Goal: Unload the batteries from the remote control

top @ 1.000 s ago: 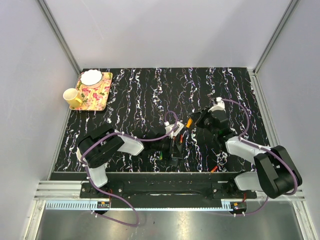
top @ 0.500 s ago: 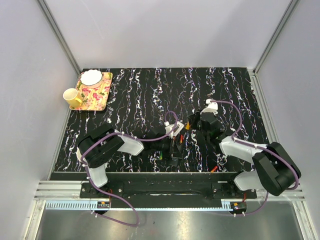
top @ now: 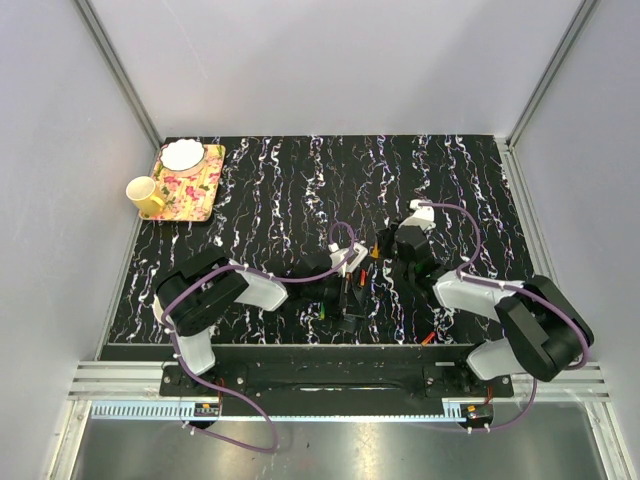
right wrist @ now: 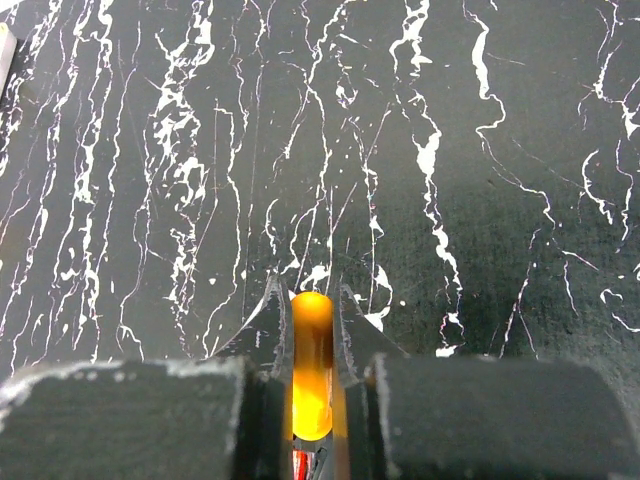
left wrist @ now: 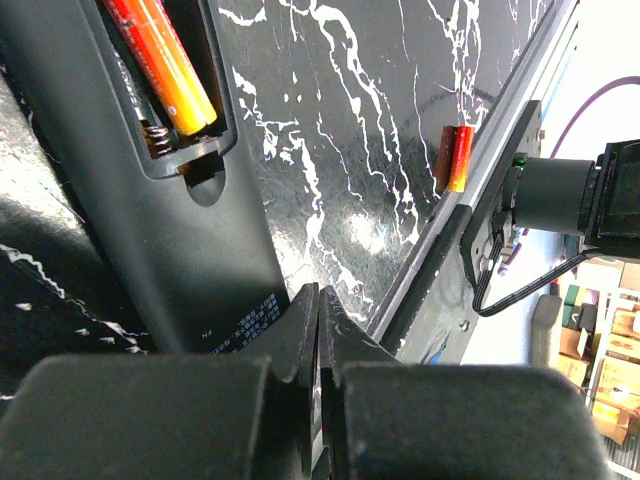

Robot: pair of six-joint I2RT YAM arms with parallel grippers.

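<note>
The black remote point(top: 350, 300) lies back-up near the table's front centre. Its battery bay is open in the left wrist view, with one red-orange battery point(left wrist: 165, 60) inside the remote point(left wrist: 190, 230). My left gripper point(top: 345, 283) is shut on the remote's edge. My right gripper point(top: 385, 245) is shut on an orange battery point(right wrist: 312, 350), held low over the table just right of the remote; the battery also shows in the top view point(top: 375, 248). One loose red-orange battery point(top: 428, 338) lies by the front edge and shows in the left wrist view point(left wrist: 455, 158).
A floral tray point(top: 200, 190) with a white bowl point(top: 182, 155) sits at the back left, with a yellow mug point(top: 145, 196) beside it. A small green piece point(top: 325, 310) lies left of the remote. Grey walls close in three sides. A black rail point(top: 320, 352) runs along the front.
My right gripper has shifted a little left toward the remote, still holding the orange battery. The left arm and remote have not moved.
</note>
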